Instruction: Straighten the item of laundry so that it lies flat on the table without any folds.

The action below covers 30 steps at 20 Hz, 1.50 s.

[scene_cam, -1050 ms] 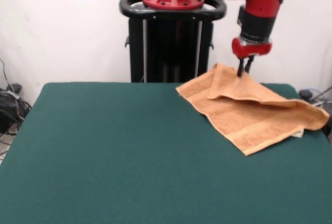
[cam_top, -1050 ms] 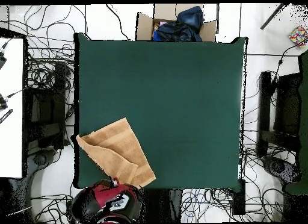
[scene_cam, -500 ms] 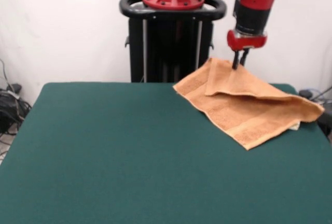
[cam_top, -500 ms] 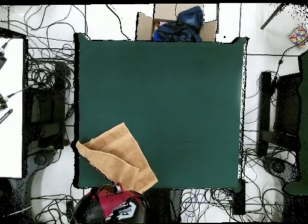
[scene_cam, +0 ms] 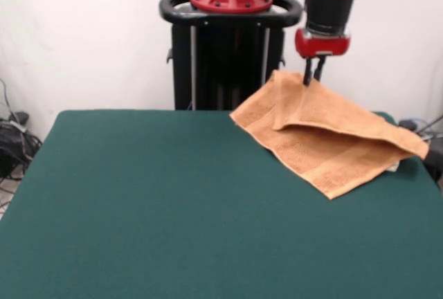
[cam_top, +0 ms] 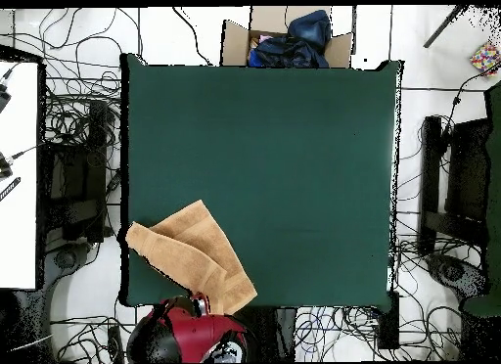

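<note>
— One towel point(scene_cam: 325, 140); where is it?
— At the table's point(scene_cam: 152, 202) far right corner in the front view, folded over itself, one end past the edge. Its top fold rises to a peak directly under my pincer point(scene_cam: 311, 79).
— And your pincer?
— My fingers are pressed together on that peak, pinching the towel and holding it up off the table.

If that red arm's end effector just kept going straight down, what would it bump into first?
The end effector points down and is already pinched on the towel, so it would press that raised fold down first, then probably the table beneath.
</note>
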### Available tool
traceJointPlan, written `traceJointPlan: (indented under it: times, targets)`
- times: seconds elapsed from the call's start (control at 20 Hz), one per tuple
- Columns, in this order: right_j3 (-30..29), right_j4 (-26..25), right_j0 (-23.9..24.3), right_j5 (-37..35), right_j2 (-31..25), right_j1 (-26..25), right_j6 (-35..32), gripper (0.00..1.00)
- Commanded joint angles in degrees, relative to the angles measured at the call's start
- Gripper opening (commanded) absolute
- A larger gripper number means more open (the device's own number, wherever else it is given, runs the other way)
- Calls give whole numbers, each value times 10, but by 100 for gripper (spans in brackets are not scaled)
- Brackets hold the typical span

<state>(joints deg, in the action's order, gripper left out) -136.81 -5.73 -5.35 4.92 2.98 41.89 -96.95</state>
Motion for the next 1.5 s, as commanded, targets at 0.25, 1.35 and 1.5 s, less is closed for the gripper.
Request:
traceJointPlan:
  times: [0.25, 1.35, 1.5]
  targets:
    - [20, 33, 6, -50, -39, -6, -109, 0]
    - [13, 29, 9, -29, -42, -3, -114, 100]
    - [11, 28, 15, -27, -49, -6, -117, 100]
